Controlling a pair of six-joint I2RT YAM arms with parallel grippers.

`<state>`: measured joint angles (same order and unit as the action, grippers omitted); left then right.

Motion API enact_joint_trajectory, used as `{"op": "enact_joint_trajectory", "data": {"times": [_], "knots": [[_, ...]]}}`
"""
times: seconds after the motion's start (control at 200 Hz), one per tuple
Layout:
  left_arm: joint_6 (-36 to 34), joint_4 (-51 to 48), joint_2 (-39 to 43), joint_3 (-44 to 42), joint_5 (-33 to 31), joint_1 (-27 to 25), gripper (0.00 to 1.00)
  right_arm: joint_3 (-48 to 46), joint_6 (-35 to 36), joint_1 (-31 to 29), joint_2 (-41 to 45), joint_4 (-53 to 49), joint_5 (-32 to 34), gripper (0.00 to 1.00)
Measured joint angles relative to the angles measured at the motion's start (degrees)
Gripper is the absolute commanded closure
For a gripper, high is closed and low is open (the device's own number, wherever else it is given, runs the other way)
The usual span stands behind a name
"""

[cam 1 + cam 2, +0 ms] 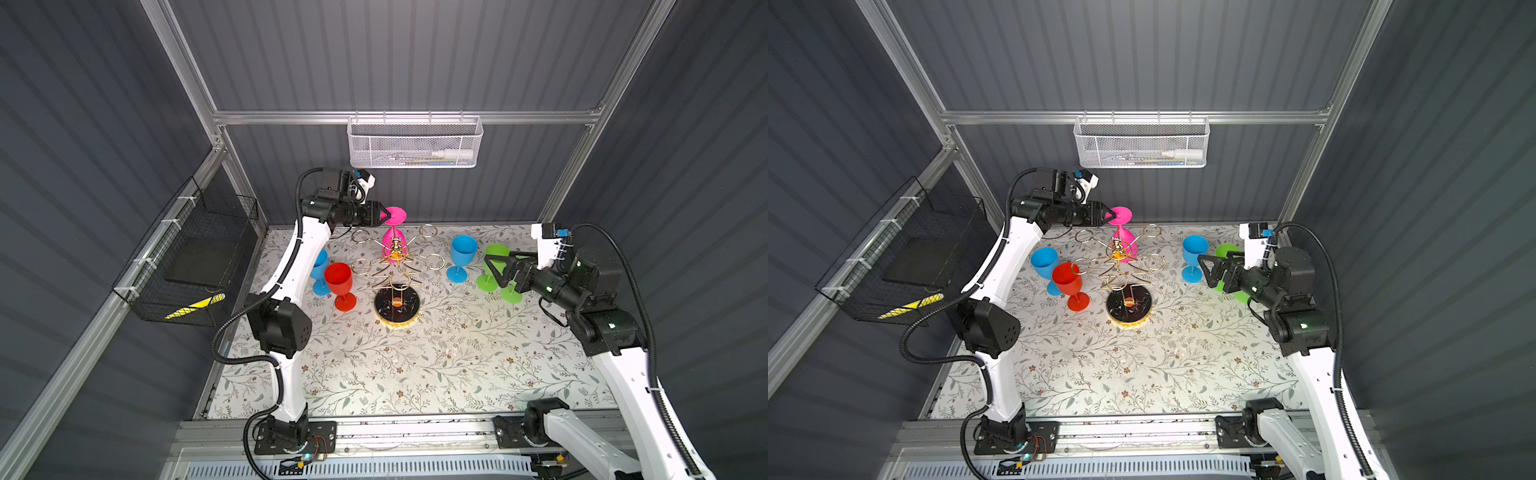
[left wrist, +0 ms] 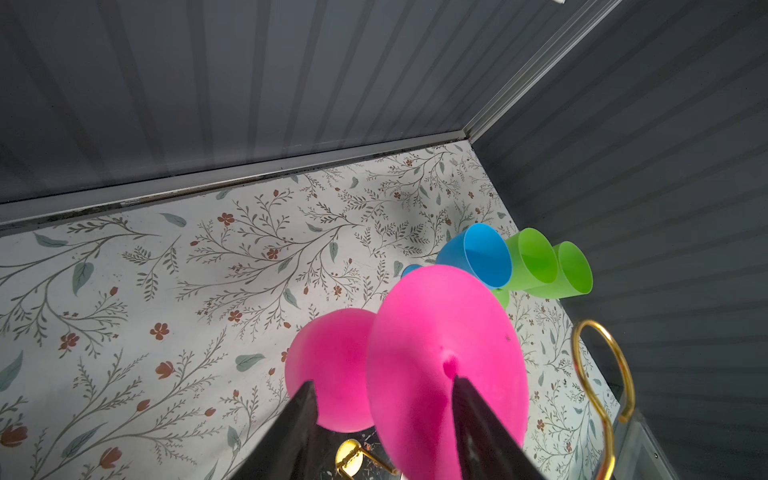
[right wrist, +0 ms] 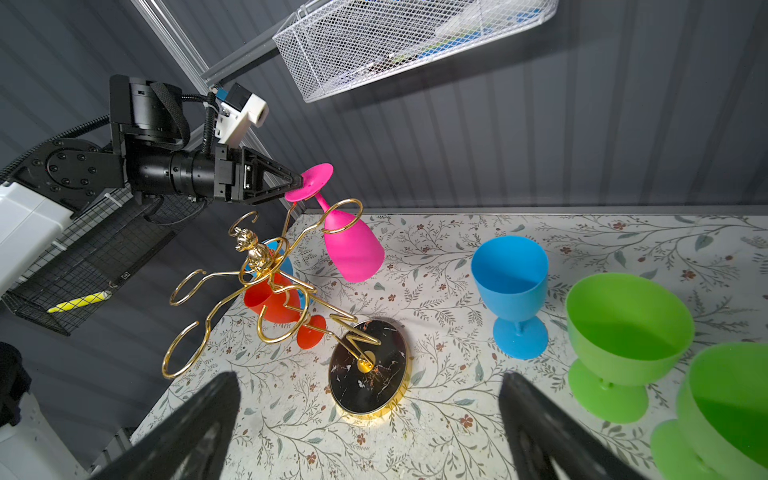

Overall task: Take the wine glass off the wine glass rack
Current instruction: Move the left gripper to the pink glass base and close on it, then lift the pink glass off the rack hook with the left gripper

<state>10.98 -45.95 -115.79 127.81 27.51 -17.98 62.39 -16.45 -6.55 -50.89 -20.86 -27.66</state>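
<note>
A pink wine glass [image 3: 353, 253] hangs upside down, tilted, its stem through a ring of the gold wine glass rack [image 1: 397, 305], foot [image 1: 395, 215] uppermost. My left gripper [image 3: 298, 183] reaches in level at that foot. In the left wrist view one finger [image 2: 469, 415] lies across the foot's [image 2: 436, 332] underside; the other finger [image 2: 299, 415] stands on the bowl side, with a gap. The jaws are part-way open around the foot's rim. My right gripper [image 1: 492, 272] hovers wide open and empty in front of the green glasses, pointing at the rack's black base [image 3: 374, 399].
A red glass [image 1: 338, 278] and a blue one [image 1: 320, 266] stand left of the rack by the left arm. Another blue glass [image 1: 463, 249] and two green glasses [image 3: 627, 328] stand right. White mesh basket [image 1: 413, 143] on the back wall, black wire basket [image 1: 195, 257] on the left wall.
</note>
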Motion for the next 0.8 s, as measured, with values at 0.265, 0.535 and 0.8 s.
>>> {"op": "enact_joint_trajectory", "data": {"times": [0.265,0.535,0.8], "knots": [[1.16,0.24,-0.72,0.96,1.29,0.00,0.73,-0.24,0.63,0.52,0.28,-0.50,0.24,0.01],[3.15,4.09,0.85,0.87,2.97,0.00,0.91,-0.24,1.01,0.87,0.11,-0.68,0.24,0.01],[6.16,6.43,1.95,-1.97,5.90,0.15,1.00,-0.24,1.05,0.94,0.07,-0.68,0.28,0.01]]}}
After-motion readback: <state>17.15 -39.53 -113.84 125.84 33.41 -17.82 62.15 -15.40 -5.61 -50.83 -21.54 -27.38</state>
